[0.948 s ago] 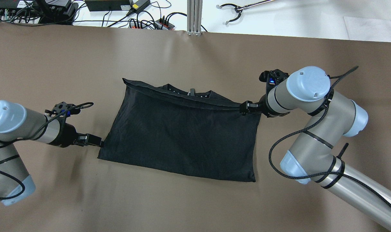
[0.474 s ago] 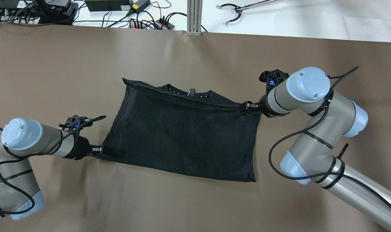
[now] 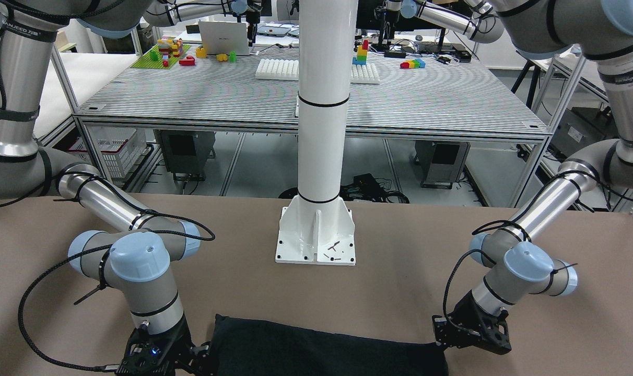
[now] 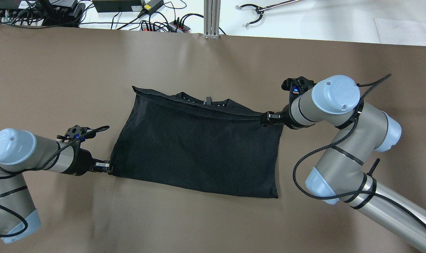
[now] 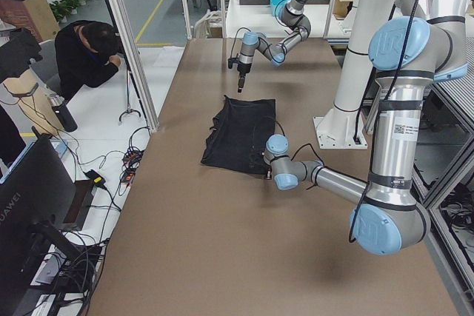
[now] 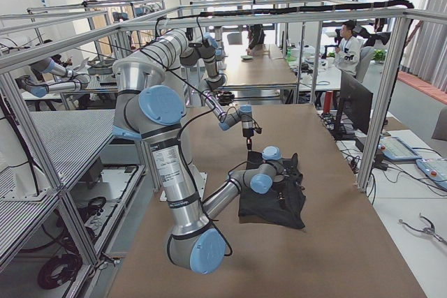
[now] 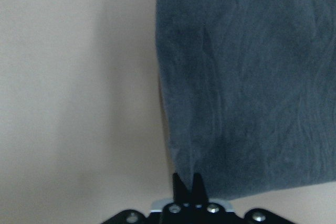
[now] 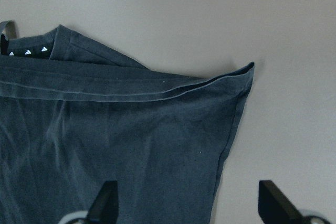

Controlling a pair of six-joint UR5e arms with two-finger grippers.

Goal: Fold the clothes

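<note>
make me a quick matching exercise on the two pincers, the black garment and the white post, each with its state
Things:
1. left pincer
2. right pincer
3. soft black fabric garment
4. tall white metal post

States:
a. standing upright
b. open wide
c. shut on a fabric corner
d. lying spread on the brown table

Pairs: 1-c, 2-b, 3-d, 4-a

1. The clothes [image 4: 199,147] are just one matte black garment, folded over into a rough rectangle and lying flat on the brown counter [image 4: 213,63].
2. A hemmed edge runs along the far side, and the collar [image 8: 31,51] with tiny white marks peeks out past it.
</note>
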